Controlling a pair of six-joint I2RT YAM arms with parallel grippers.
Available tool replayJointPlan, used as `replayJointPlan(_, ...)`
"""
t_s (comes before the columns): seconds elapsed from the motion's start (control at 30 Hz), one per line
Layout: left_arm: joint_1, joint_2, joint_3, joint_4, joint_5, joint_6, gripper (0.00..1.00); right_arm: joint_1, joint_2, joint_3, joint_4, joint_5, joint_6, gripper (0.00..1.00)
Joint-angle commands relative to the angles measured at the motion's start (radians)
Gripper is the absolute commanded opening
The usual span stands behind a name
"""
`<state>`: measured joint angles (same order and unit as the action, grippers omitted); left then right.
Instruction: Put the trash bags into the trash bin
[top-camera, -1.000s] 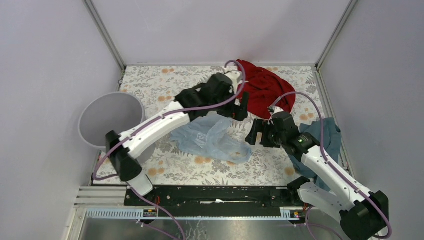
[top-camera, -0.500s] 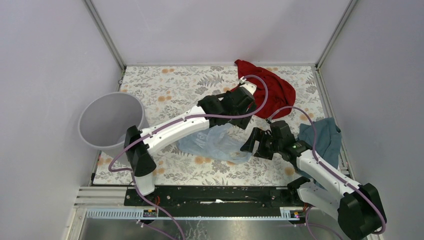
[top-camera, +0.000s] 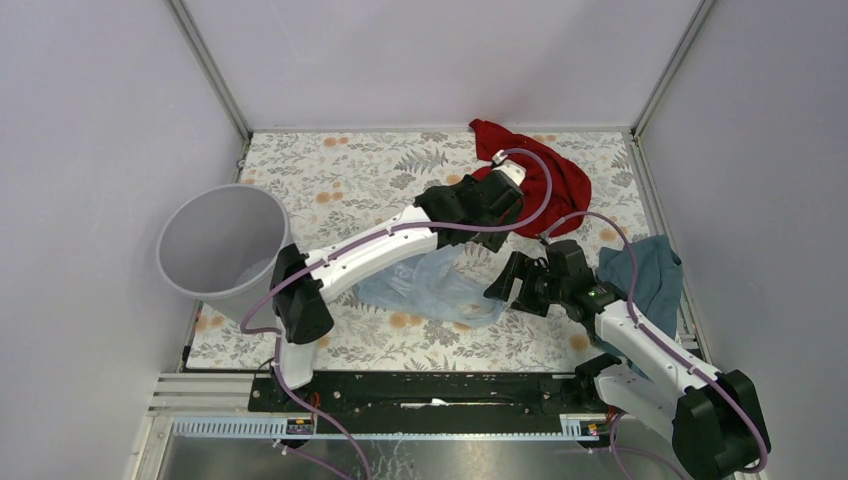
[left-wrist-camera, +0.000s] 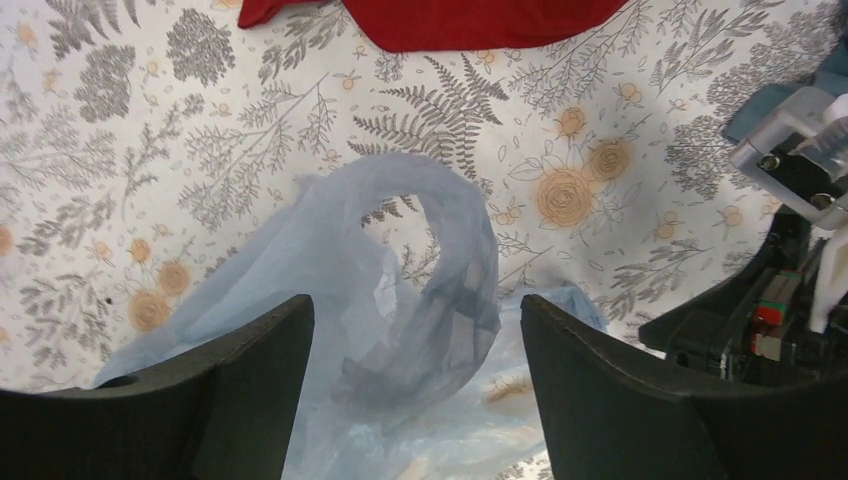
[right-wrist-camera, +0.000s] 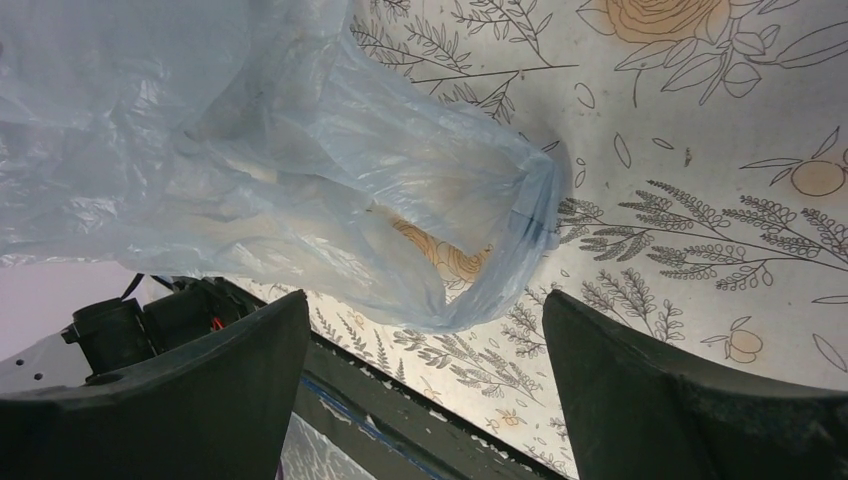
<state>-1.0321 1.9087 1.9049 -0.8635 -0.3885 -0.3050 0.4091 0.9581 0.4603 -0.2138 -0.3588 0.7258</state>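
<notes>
The pale-blue trash bag (top-camera: 425, 285) lies crumpled on the flowered table, mid-front. The light-grey trash bin (top-camera: 215, 245) stands upright and open at the left edge. My left gripper (top-camera: 484, 228) hangs open above the bag's right end. In the left wrist view the bag's raised handle loop (left-wrist-camera: 440, 260) shows between the open fingers of my left gripper (left-wrist-camera: 410, 400), not touching them. My right gripper (top-camera: 507, 279) is open just right of the bag. In the right wrist view the bag's open handle loop lies ahead of my right gripper (right-wrist-camera: 425, 390), apart from it.
A red cloth (top-camera: 540, 180) lies at the back right, behind the left wrist. A dark teal cloth (top-camera: 640, 275) lies by the right wall. Grey walls close in three sides. The black rail (top-camera: 430, 385) runs along the front edge.
My left arm has come down a little, still near the red cloth. My right gripper has shifted slightly nearer the bag. Both stay open.
</notes>
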Motion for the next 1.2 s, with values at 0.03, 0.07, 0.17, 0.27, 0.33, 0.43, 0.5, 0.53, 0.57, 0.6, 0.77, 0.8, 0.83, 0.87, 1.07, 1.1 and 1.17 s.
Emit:
replayJointPlan(0.03, 0.001, 0.033, 0.083, 0.019, -0.04, 0.061, 0.63, -0.021, 0.018, -0.005, 0.022, -0.012, -0.038, 0.92)
replayJointPlan(0.07, 0.001, 0.035, 0.084, 0.015, -0.041, 0.064, 0.49, -0.026, 0.026, -0.008, 0.028, -0.022, -0.041, 0.92)
replayJointPlan(0.17, 0.001, 0.015, 0.078, -0.007, -0.036, 0.057, 0.25, -0.055, 0.045, -0.026, 0.067, -0.084, -0.043, 0.92)
replayJointPlan(0.27, 0.001, -0.049, 0.023, -0.013, -0.025, 0.032, 0.15, -0.087, 0.076, -0.031, 0.087, -0.114, -0.067, 0.92)
replayJointPlan(0.33, 0.001, -0.109, -0.038, 0.001, -0.018, 0.013, 0.09, -0.104, 0.118, -0.034, 0.129, -0.172, -0.08, 0.92)
replayJointPlan(0.43, 0.001, -0.193, -0.129, 0.031, -0.001, -0.009, 0.04, -0.109, 0.207, -0.008, 0.169, -0.255, -0.106, 0.77)
replayJointPlan(0.5, 0.001, -0.247, -0.195, 0.071, 0.027, -0.018, 0.0, -0.108, 0.257, -0.01, 0.237, -0.307, -0.083, 0.72)
replayJointPlan(0.53, 0.0, -0.271, -0.226, 0.094, 0.04, -0.026, 0.0, -0.109, 0.276, -0.02, 0.282, -0.322, -0.061, 0.72)
replayJointPlan(0.57, 0.0, -0.292, -0.254, 0.111, 0.05, -0.038, 0.0, -0.109, 0.294, -0.03, 0.317, -0.331, -0.038, 0.72)
replayJointPlan(0.6, 0.001, -0.307, -0.273, 0.122, 0.056, -0.049, 0.0, -0.109, 0.311, -0.038, 0.345, -0.338, -0.02, 0.72)
replayJointPlan(0.77, 0.001, -0.369, -0.331, 0.148, 0.079, -0.079, 0.0, -0.109, 0.379, -0.064, 0.403, -0.32, -0.004, 0.76)
replayJointPlan(0.8, 0.001, -0.38, -0.341, 0.155, 0.083, -0.079, 0.0, -0.108, 0.399, -0.071, 0.443, -0.325, 0.012, 0.75)
replayJointPlan(0.83, 0.001, -0.393, -0.352, 0.163, 0.085, -0.079, 0.0, -0.108, 0.421, -0.079, 0.472, -0.344, 0.036, 0.75)
replayJointPlan(0.87, 0.001, -0.405, -0.365, 0.174, 0.086, -0.078, 0.0, -0.107, 0.445, -0.089, 0.523, -0.366, 0.07, 0.73)
replayJointPlan(1.07, 0.009, -0.464, -0.457, 0.216, 0.063, -0.094, 0.0, -0.104, 0.521, -0.088, 0.661, -0.384, 0.15, 0.34)
replayJointPlan(1.1, 0.02, -0.464, -0.467, 0.22, 0.049, -0.106, 0.0, -0.104, 0.526, -0.062, 0.654, -0.381, 0.153, 0.27)
replayJointPlan(1.17, 0.08, -0.452, -0.462, 0.217, 0.045, -0.124, 0.0, -0.108, 0.552, 0.029, 0.62, -0.37, 0.169, 0.05)
